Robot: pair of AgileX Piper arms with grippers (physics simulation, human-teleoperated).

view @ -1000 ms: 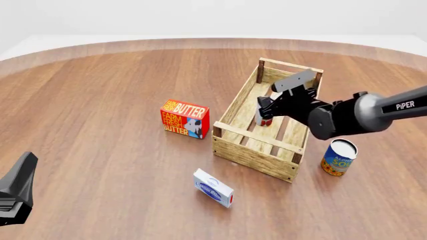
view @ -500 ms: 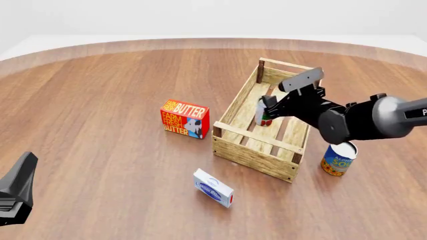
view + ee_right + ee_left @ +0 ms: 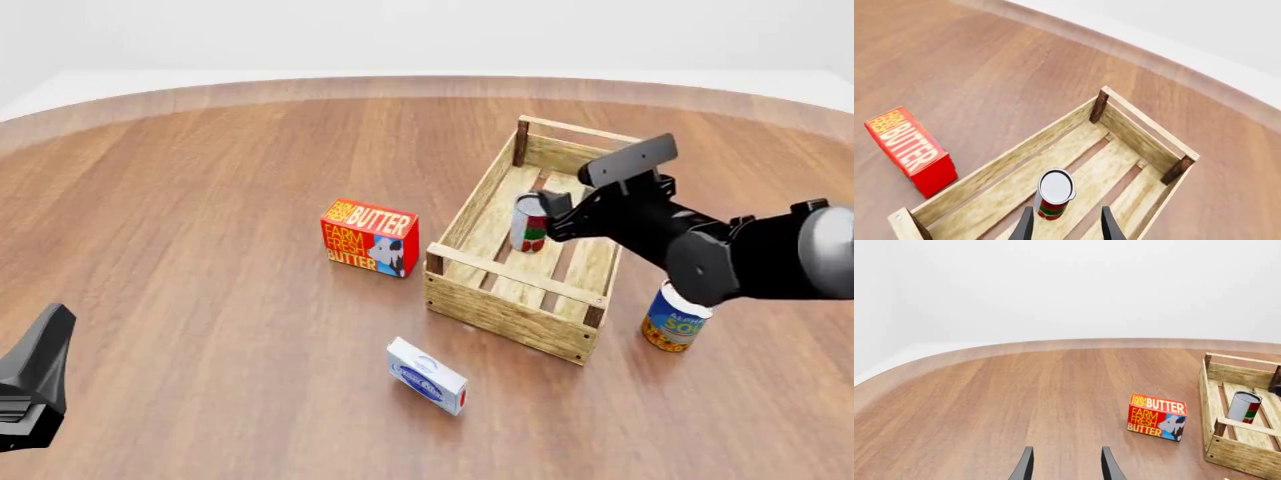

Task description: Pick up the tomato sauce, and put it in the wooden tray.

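The tomato sauce, a red-labelled can with a silver lid, stands upright on the slats inside the wooden tray. My right gripper hovers just right of and above the can, open and holding nothing. In the right wrist view the tomato sauce sits just beyond the spread fingertips, within the wooden tray. My left gripper rests low at the near left, open in its wrist view, far from the tomato sauce and the wooden tray.
A red butter box stands left of the tray. A blue-and-yellow can stands by the tray's near right corner, under my right arm. A small white-and-blue box lies in front of the tray.
My right gripper has let go of the tomato sauce and drawn back to the right and up. The can now stands free in the tray. The left arm has not moved.
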